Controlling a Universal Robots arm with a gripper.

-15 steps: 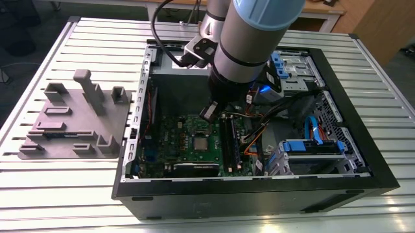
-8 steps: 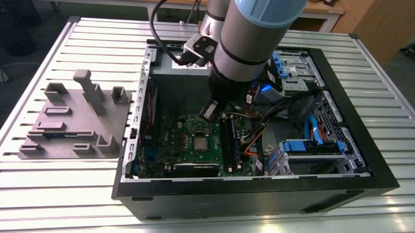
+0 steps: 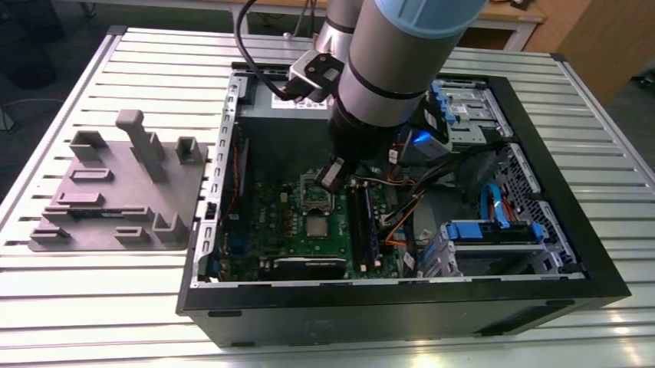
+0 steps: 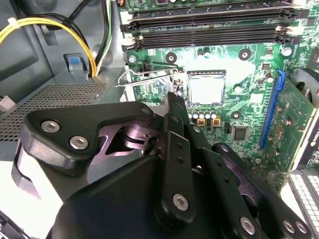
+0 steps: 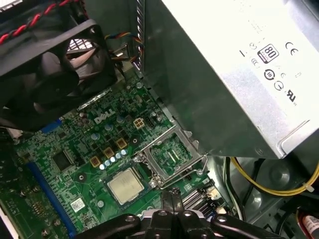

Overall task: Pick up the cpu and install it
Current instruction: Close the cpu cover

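Slatted metal table with an open computer case lying on it, and the arm is reaching down inside. The pincer hangs low over the motherboard, fingers pressed together with nothing between them as far as I can see. The cpu isn't in its grip. It's lying flat in the socket, just beside the fingertips and a bit below them. Past the tips, toward the big power supply, the socket's metal load frame is flipped open, so I'd say the chip is dropped in but not locked down.

My take on doing this bit right: go slow, and keep the closed tips off the chip's top and off the bare socket edge. Any push should land on the frame or its lever, straight and light, since a sideways nudge could skew the cpu on its contacts. Also mind the memory slots near the fingers, there's not much room.
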